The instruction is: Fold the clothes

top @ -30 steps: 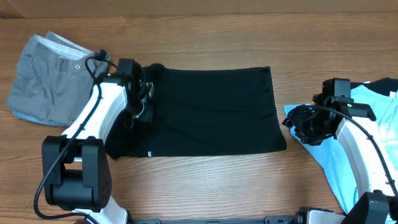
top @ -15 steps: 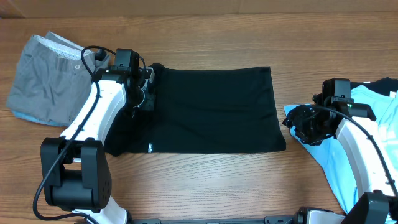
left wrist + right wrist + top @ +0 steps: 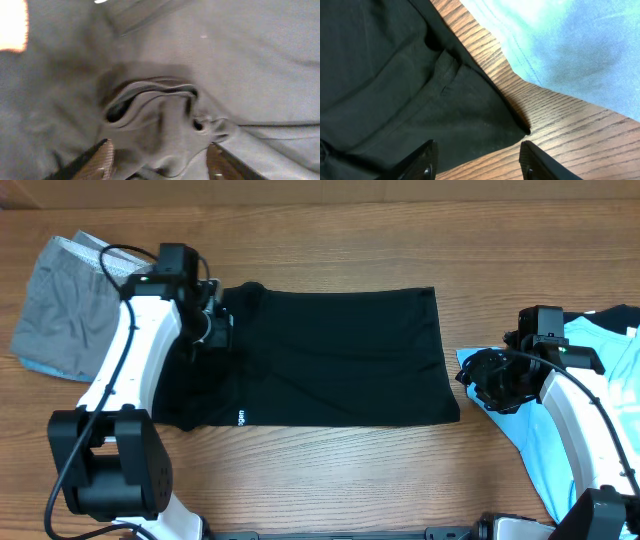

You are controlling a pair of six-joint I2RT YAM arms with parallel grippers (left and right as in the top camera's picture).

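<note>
1. Grey shorts (image 3: 65,305): these lie rumpled at the far left of the table (image 3: 330,480), partly under the left arm.
2. Left gripper (image 3: 213,330): it is moving above the upper left end of the black garment (image 3: 340,360). In the wrist view its fingers (image 3: 99,157) stand apart, with a raised pucker of the cloth between them. We see no pinch on it.
3. Black garment: it is spread flat mid-table with its long axis running left to right. From the left gripper the rest of the cloth extends to the right and towards the near edge. We judge the left arm the better placed, since it is already over the cloth.
4. Right gripper (image 3: 485,380): it hangs just beside the garment's right edge, above its lower right corner (image 3: 522,131). The fingers are apart and hold nothing.
5. Light blue garment (image 3: 585,405): this lies at the far right, partly under the right arm.
6. Change noted: over the last second the left gripper has travelled up and to the left. The cloth's lower left part has spread leftward with it. The right arm has not moved.
</note>
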